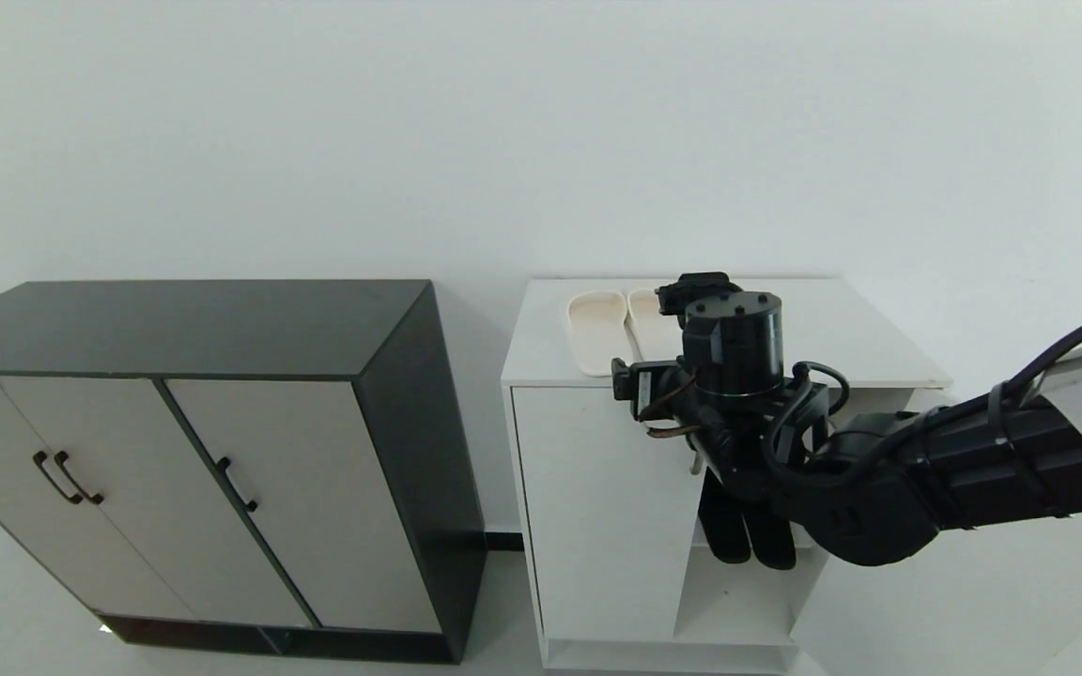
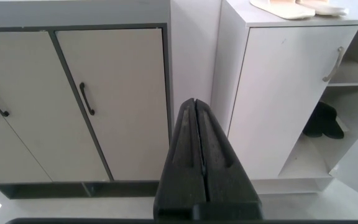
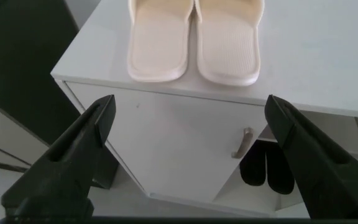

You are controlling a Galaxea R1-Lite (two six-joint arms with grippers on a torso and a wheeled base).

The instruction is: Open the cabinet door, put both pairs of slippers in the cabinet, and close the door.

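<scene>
Currently right claw [image 3: 190, 106] spread apart, hovering at white cabinet's [image 1: 588, 507] top front edge; cream slippers [image 3: 160, 40] on its top surface just beyond, black slippers [image 3: 267, 171] inside below. Left claw [image 2: 196, 109] pressed together, well apart.

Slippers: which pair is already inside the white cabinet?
The black pair, standing in the open lower compartment; the cream pair lies on top of the white cabinet.
</scene>
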